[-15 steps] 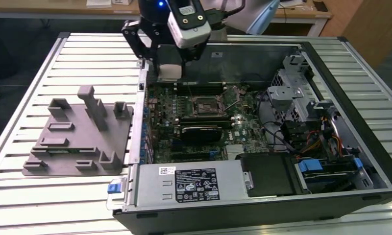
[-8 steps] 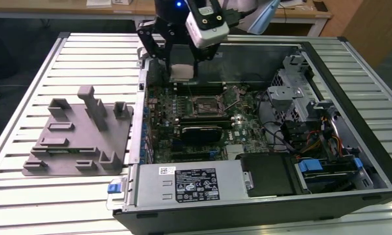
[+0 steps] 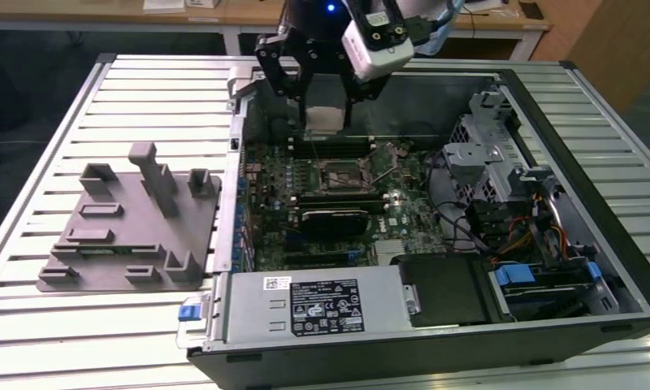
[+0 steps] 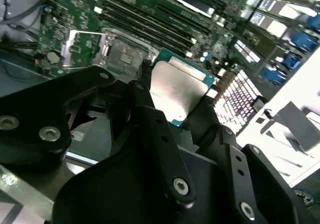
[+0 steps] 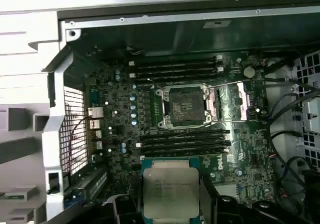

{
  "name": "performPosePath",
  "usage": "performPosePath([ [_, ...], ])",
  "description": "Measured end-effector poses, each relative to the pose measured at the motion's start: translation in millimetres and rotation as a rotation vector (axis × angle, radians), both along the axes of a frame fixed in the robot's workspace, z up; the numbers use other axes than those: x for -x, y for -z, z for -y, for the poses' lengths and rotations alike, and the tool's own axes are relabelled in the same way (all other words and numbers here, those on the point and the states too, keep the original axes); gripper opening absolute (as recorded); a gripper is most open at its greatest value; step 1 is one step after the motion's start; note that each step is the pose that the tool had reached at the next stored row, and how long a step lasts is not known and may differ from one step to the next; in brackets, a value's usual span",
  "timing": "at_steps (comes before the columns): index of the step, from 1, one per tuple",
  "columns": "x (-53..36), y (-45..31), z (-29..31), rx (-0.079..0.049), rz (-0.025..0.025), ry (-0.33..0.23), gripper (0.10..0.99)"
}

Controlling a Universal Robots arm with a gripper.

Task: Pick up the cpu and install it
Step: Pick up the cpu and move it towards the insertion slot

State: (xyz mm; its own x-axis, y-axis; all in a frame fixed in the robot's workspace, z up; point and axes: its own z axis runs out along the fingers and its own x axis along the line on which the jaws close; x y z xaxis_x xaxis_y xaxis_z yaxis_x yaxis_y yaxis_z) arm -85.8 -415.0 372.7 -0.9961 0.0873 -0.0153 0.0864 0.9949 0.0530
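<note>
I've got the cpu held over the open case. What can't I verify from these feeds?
cpu underside: faces away from both wrist views.
socket pins: too small in the first wrist view; gripper links cover the socket's edge in the second wrist view.
cpu in the exterior view: in plain sight between the fingertips, but small.

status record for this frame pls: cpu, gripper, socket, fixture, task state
cpu: held in the gripper, metal top facing the first wrist camera, clear of the board
gripper: shut on cpu, above the open case
socket: empty, cover plate swung open
fixture: on the table outside the case, at the exterior view's left
task state: cpu picked up, not yet in socket
</note>
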Motion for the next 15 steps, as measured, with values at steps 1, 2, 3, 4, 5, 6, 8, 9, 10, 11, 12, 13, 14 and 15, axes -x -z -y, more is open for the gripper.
performPosePath([
  [1, -3.3, 0.0, 0.0, 0.0, -0.0001, 0.0, 0.541],
  [2, -6.7, 0.0, 0.0, 0.0, -0.0002, 0.0, 0.541],
  [3, -10.3, 0.0, 0.0, 0.0, -0.0003, 0.0, 0.541],
  [4, -14.4, 0.0, 0.0, 0.0, -0.0004, 0.0, 0.541],
  [5, -18.4, 0.0, 0.0, 0.0, -0.0006, 0.0, 0.541],
  [6, -22.3, 0.0, 0.0, 0.0, -0.0008, 0.0, 0.541],
  [8, -30.4, 0.0, 0.0, 0.0, -0.0011, 0.0, 0.541],
  [9, -34.3, 0.0, 0.0, 0.0, -0.0012, 0.0, 0.541],
  [10, -38.3, 0.0, 0.0, 0.0, -0.0013, 0.0, 0.541],
  [11, -42.3, 0.0, 0.0, 0.0, -0.0015, 0.0, 0.541],
  [12, -46.3, 0.0, 0.0, 0.0, -0.0017, 0.0, 0.541],
  [13, -50.4, 0.0, 0.0, 0.0, -0.0018, 0.0, 0.541],
  [14, -54.8, 0.0, 0.0, 0.0, -0.002, 0.0, 0.541],
  [15, -59.0, 0.0, 0.0, 0.0, -0.0022, 0.0, 0.541],
])
